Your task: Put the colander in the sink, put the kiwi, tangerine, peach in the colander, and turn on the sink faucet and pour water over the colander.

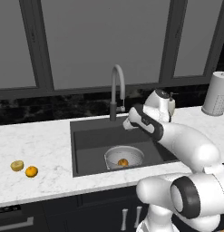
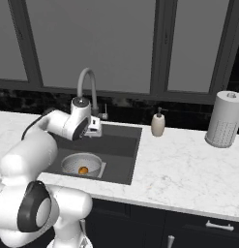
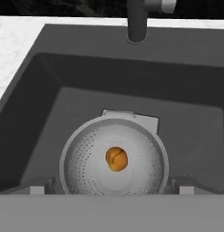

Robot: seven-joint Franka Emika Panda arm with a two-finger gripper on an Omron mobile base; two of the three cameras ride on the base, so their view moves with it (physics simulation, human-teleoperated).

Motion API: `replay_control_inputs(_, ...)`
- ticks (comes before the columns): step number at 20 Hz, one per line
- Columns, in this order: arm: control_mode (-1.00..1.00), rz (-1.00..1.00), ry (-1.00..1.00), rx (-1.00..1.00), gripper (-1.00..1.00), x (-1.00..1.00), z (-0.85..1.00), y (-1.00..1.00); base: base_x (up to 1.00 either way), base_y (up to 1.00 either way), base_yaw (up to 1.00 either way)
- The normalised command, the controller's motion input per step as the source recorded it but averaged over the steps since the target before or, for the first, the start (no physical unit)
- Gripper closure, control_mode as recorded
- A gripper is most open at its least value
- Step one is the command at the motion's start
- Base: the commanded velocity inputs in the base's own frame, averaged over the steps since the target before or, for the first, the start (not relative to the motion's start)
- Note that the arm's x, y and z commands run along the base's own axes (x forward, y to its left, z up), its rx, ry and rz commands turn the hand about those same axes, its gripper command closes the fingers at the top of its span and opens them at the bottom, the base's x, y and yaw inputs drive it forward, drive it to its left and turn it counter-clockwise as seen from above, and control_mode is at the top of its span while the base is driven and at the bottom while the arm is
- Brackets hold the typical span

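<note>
The colander (image 1: 124, 157) (image 2: 82, 164) (image 3: 114, 158) sits on the floor of the dark sink (image 1: 86, 140) (image 2: 123, 145) (image 3: 190, 131), toward its front. One orange fruit with a crease, the peach (image 1: 123, 162) (image 2: 83, 170) (image 3: 116, 159), lies in its middle. On the counter left of the sink rest the dull yellow-brown kiwi (image 1: 17, 166) and the bright orange tangerine (image 1: 31, 171), side by side. My gripper (image 1: 128, 122) (image 2: 94, 127) (image 3: 111, 189) hangs open and holds nothing, above the basin near the faucet (image 1: 117, 86) (image 2: 87, 82) (image 3: 137, 20). No stream runs from the spout.
A beige soap dispenser (image 2: 158, 124) stands behind the sink's right corner. A tall white perforated cylinder (image 1: 216, 94) (image 2: 223, 119) stands at the back right of the marble counter (image 1: 41, 145) (image 2: 188, 164). Dark window frames rise behind.
</note>
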Motion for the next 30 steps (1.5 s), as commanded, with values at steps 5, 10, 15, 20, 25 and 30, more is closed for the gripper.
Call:
replay_control_inputs(5,-1.0,0.0,0.1,0.01,-1.0,-0.76,0.69,0.02,0.0,0.0,0.0)
replay_control_inputs(10,-1.0,0.0,0.16,0.0,-1.0,-0.9,0.48,0.76,0.0,0.0,0.0)
replay_control_inputs(15,-1.0,0.0,0.1,-0.01,-1.0,-0.58,0.09,1.0,0.0,0.0,0.0)
replay_control_inputs(20,-1.0,0.0,0.06,-0.02,-1.0,-0.16,0.0,1.0,0.0,0.0,0.0)
replay_control_inputs(25,-1.0,0.0,0.0,-0.08,-1.0,0.0,-0.02,1.0,0.0,0.0,0.0)
replay_control_inputs(30,-1.0,0.0,0.0,-0.16,-1.0,0.0,-0.17,1.0,0.0,0.0,0.0)
